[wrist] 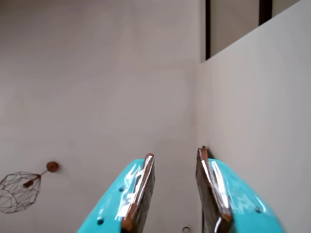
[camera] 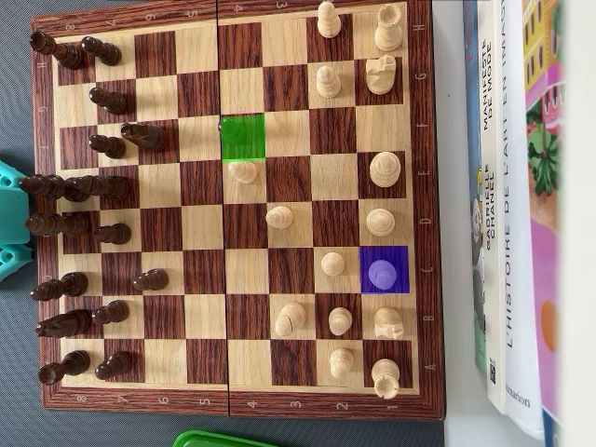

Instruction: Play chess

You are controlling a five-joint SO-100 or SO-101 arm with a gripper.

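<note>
A wooden chessboard [camera: 237, 400] lies beside stacked books [camera: 521, 186]; the turquoise end effector [wrist: 175, 158], parted and empty, faces pale walls.

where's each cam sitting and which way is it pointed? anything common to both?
Wrist view: rides on the arm, aimed up and outward at pale walls and a wire lamp; the open turquoise gripper enters from the bottom edge.
Overhead view: fixed above, looking straight down on the chessboard and the books along its right edge; a turquoise arm part shows at the left edge.
Shared: only turquoise robot parts; no board or pieces in the wrist view.
</note>
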